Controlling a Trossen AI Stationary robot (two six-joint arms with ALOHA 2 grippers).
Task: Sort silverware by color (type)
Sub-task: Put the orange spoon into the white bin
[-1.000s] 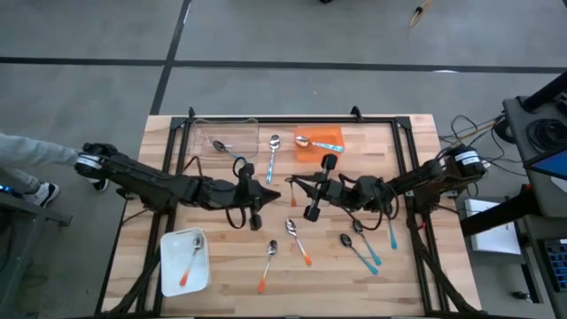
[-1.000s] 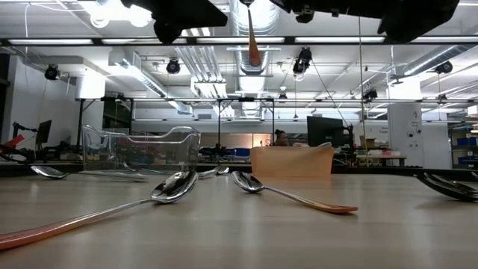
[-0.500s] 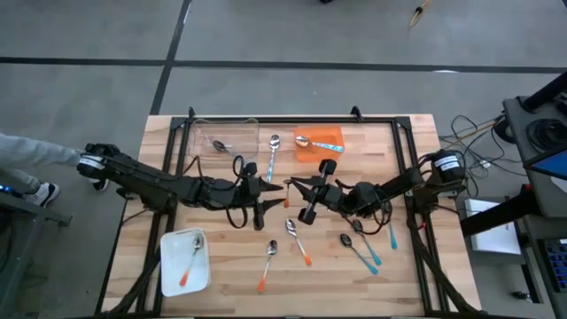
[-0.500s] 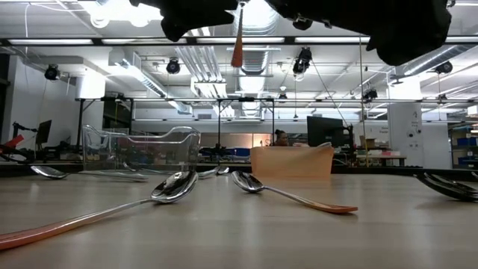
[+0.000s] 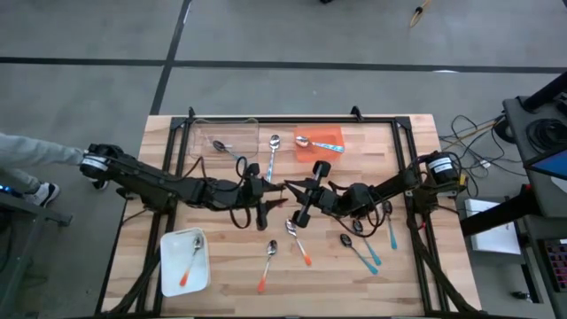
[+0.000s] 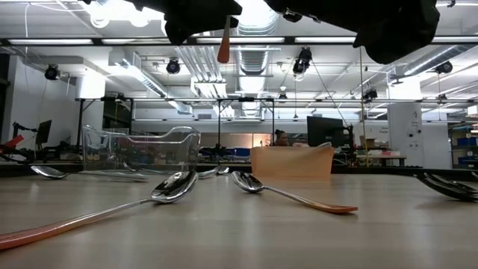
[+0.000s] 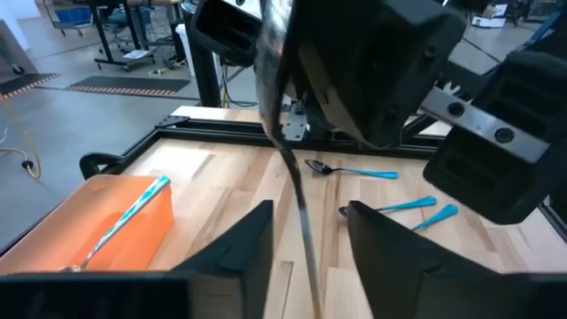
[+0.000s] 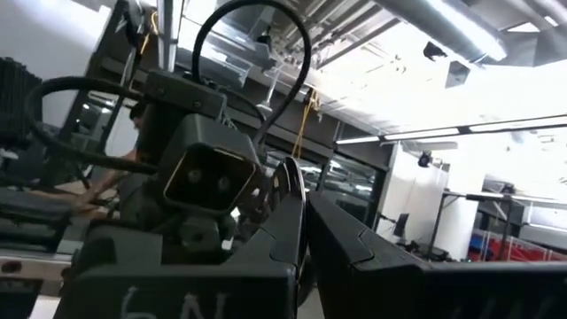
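An orange-handled spoon (image 7: 297,177) of the silverware is held above mid-table. My right gripper (image 5: 289,189) is shut on its bowl end. The spoon's orange handle end (image 6: 224,48) points down, high above the tabletop. My left gripper (image 7: 310,239) faces the right one, open. Its two fingers stand on either side of the spoon's shaft with a gap on each side. Other spoons lie flat on the table: orange-handled ones (image 5: 298,239) (image 5: 267,264), teal-handled ones (image 5: 359,252) and a light-blue one (image 5: 272,157). My right gripper pinches the spoon's bowl (image 8: 291,190) between its two shut fingers, coming level from the table's right. The spoon is lifted clear of the table, its handle hanging below the fingers (image 6: 224,48).
A clear container (image 5: 226,137) at the far left holds a dark spoon. An orange box (image 5: 321,142) beside it carries a light-blue-handled spoon. A white tray (image 5: 184,261) at the near left holds an orange-handled spoon. A person's sleeve (image 5: 31,151) shows beyond the table's left edge.
My right gripper has carried the orange-handled spoon toward the table's left, up to my left gripper. The spoon has stayed lifted, handle down.
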